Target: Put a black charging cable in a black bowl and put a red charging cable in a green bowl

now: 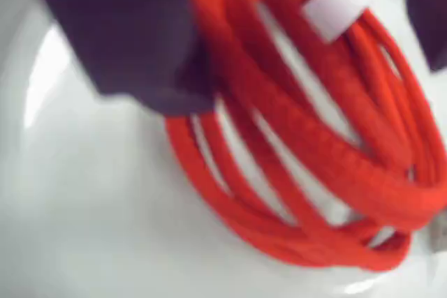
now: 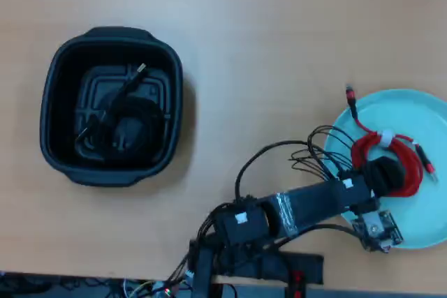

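Note:
The red charging cable (image 1: 314, 137) fills the wrist view as a coil bound by a white tie (image 1: 335, 5), lying on the pale floor of the green bowl (image 1: 105, 207). My gripper (image 1: 304, 82) is open: one dark jaw overlaps the coil's left edge, the other stands off at the upper right. From overhead, the gripper (image 2: 387, 176) hovers over the red charging cable (image 2: 363, 148) inside the green bowl (image 2: 412, 113) at the right. The black charging cable (image 2: 133, 113) lies coiled in the black bowl (image 2: 112, 36) at the left.
My arm's base (image 2: 244, 242) and loose black wires (image 2: 314, 148) sit at the table's front edge, between the two bowls. A small circuit board (image 2: 377, 228) on the wrist overhangs the green bowl's near rim. Bare wooden tabletop (image 2: 279, 33) lies between the bowls.

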